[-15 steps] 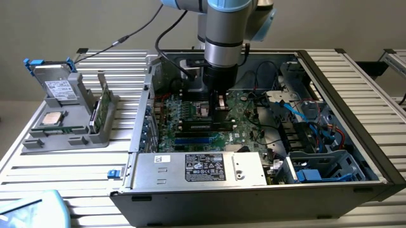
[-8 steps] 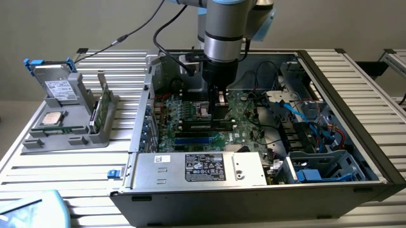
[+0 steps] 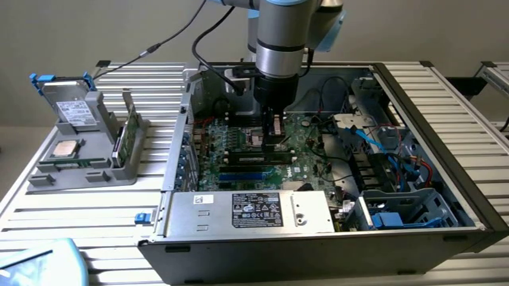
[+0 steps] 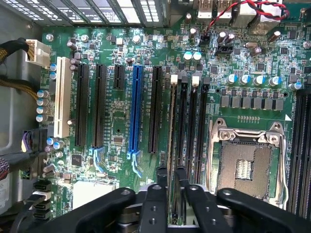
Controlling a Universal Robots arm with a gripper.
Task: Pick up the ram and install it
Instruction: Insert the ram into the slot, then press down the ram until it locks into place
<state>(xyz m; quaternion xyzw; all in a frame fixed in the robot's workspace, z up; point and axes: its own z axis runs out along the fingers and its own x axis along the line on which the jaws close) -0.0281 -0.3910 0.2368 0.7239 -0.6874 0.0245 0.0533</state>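
The ram [image 4: 171, 126] appears edge-on in the wrist view as a thin green strip. It stands along the outermost of the black memory slots [image 4: 192, 126], beside the open processor socket [image 4: 245, 165]. Whether it is seated in the slot or just above it I cannot tell. My gripper [image 4: 170, 182] is closing on the ram, with one black finger [image 4: 159, 187] on each side of its near end. In the exterior view my gripper [image 3: 275, 132] reaches straight down into the open computer case [image 3: 445, 179], low over the motherboard [image 3: 306, 152].
A grey holder [image 3: 80, 170] at the exterior view's left carries a square silver processor [image 3: 64, 149], an upright green board [image 3: 127, 134] and a drive [image 3: 75, 110]. Inside the case are the power supply [image 3: 247, 211], blue cables [image 3: 382, 140] and the drive cage [image 3: 406, 208]. Expansion slots [image 4: 136, 109] lie beside the memory slots.
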